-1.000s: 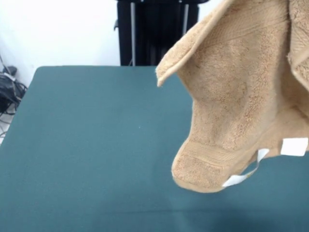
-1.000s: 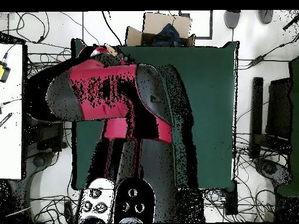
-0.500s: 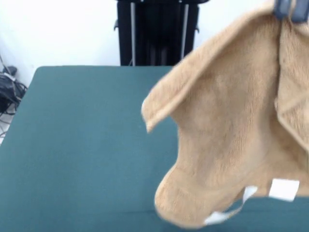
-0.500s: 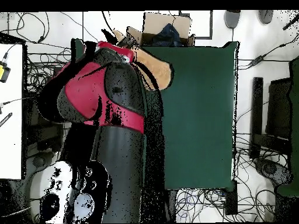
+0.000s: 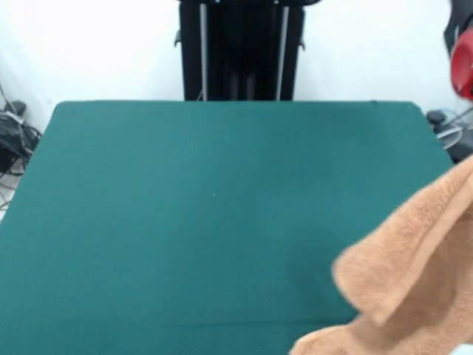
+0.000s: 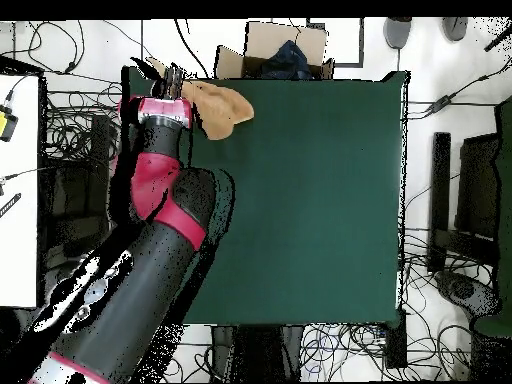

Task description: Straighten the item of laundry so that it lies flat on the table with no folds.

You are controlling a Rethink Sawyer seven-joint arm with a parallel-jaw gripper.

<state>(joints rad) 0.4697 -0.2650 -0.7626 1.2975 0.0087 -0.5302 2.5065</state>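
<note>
The item of laundry, an orange-tan terry towel, hangs bunched at the front view's bottom right, its upper edge rising out past the right border and a folded corner drooping. From overhead, the towel lies over the table's top left corner. My gripper is at the towel's left end, at the table's corner, and appears shut on it. In the front view only a red and a dark piece of the arm show. The dark green table holds nothing else.
A cardboard box sits just beyond the table's top edge in the overhead view. The arm stretches along the table's left side. Cables cover the floor around; dark equipment stands at the right. A black stand rises behind the table.
The arm swung with the towel from over the table's middle to the corner; in the front view the towel dropped from upper right to bottom right, and its white tags almost left the view.
</note>
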